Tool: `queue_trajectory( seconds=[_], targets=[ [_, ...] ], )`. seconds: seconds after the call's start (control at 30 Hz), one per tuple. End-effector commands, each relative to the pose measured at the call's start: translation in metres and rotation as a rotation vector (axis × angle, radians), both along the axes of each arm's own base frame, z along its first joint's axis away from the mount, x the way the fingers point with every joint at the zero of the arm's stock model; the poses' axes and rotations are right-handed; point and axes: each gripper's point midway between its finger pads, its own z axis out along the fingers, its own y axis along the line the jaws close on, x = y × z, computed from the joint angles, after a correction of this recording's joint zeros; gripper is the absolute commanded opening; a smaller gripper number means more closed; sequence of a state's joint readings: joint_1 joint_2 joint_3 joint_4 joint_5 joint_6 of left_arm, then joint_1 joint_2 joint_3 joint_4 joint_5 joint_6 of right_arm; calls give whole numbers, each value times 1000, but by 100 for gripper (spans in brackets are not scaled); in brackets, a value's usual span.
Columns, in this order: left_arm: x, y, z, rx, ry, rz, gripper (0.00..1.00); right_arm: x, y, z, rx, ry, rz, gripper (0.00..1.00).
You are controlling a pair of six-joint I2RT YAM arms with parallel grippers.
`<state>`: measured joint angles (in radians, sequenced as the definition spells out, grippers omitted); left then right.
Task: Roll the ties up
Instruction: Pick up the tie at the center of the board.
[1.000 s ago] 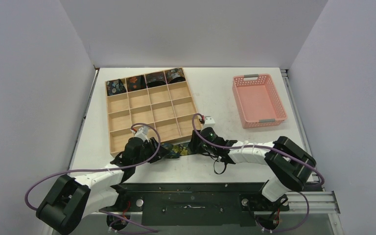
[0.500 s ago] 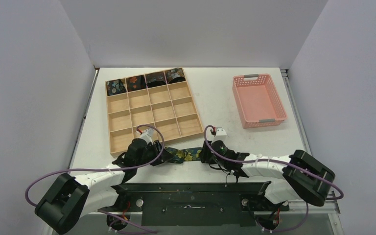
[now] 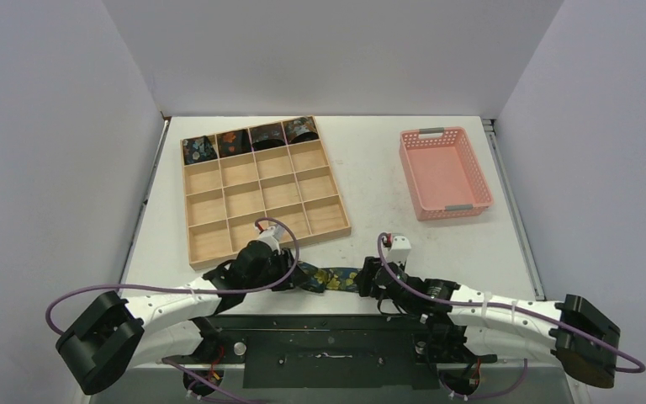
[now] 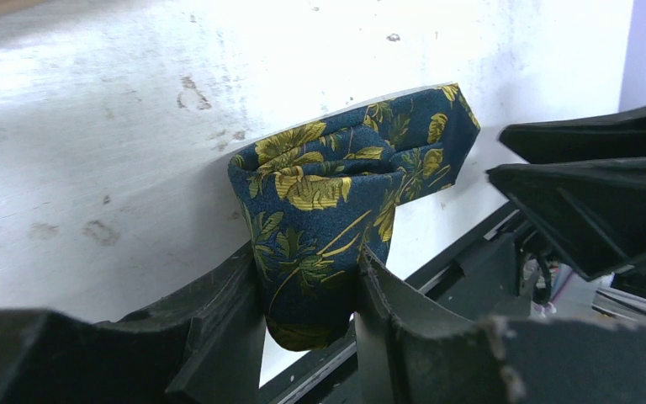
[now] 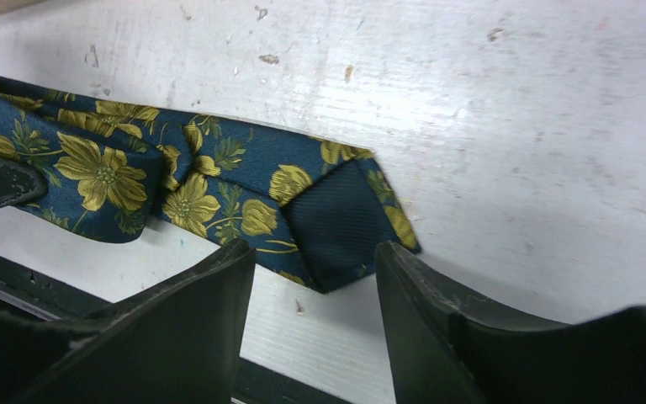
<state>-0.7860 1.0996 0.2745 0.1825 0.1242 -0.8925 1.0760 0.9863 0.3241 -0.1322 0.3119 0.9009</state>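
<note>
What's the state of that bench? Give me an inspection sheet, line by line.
Surface: white table, scuffed and spotted.
Job's things: one unrolled tie lying at the near edge; four stowed ties in the back row of the wooden tray, other compartments bare.
Clutter: pink basket at far right, nothing seen inside.
Grippers: left gripper shut on the tie's folded end; right gripper open, fingers either side of the tie's other tip.
Cables: purple cables looped along both arms.
Surroundings: plain grey walls on three sides.
</note>
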Motion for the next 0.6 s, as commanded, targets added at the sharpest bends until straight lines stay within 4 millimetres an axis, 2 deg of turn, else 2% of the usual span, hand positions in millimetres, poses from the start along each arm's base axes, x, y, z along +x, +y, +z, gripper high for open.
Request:
queue_trajectory(
  seconds=[0.0, 0.07, 0.23, 0.57],
  targets=[
    [9, 20, 0, 129, -37, 48, 0, 15, -17, 30, -18, -87, -98, 58],
    [10, 33, -4, 205, -34, 73, 0, 18, -24, 37, -18, -111, -126, 60],
    [14, 48, -4, 308, -46, 98, 0, 21, -36, 42, -27, -138, -176, 62],
    [27, 71, 2, 542, -72, 145, 0, 21, -43, 45, -11, -148, -201, 62]
  ],
)
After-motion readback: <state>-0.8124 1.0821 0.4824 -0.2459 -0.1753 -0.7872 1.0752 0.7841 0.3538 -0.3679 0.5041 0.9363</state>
